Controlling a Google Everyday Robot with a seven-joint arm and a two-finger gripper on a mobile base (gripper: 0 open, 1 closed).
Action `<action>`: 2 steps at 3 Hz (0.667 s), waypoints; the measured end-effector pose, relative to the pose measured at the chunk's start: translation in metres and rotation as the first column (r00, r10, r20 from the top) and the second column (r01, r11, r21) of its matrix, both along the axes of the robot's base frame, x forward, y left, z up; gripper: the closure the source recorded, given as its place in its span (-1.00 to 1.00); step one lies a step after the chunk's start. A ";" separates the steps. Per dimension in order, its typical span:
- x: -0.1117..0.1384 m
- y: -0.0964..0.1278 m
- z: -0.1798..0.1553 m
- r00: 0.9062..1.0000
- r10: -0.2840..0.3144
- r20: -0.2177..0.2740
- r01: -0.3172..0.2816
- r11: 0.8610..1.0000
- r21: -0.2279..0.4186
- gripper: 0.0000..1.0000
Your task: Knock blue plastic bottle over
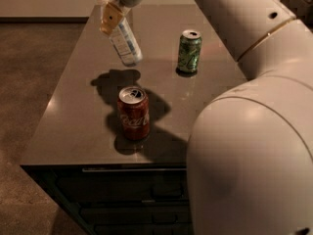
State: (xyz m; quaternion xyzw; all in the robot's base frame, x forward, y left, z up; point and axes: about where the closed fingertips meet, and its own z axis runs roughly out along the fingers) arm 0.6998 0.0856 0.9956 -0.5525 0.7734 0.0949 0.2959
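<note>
Gripper [112, 15] is up beyond the red cola can [133, 112], pressed against the neck of the blue plastic bottle [126, 43]. Clamped or merely touching? Clamped. The bottle leans, its white cap tipped left, behind the cola can, off the table [68, 126]. The green can [189, 50] stands back-right of the cola can.

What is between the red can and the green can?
Just bare table between red can and green can, in the camera view. The gripper is up by the tilted bottle.
</note>
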 end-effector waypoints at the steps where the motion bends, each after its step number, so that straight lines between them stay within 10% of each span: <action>1: -0.026 -0.003 -0.008 0.998 0.055 -0.029 -0.060 0.973 -0.223 1.00; 2: -0.036 -0.003 -0.028 0.993 0.100 -0.067 -0.118 0.900 -0.419 1.00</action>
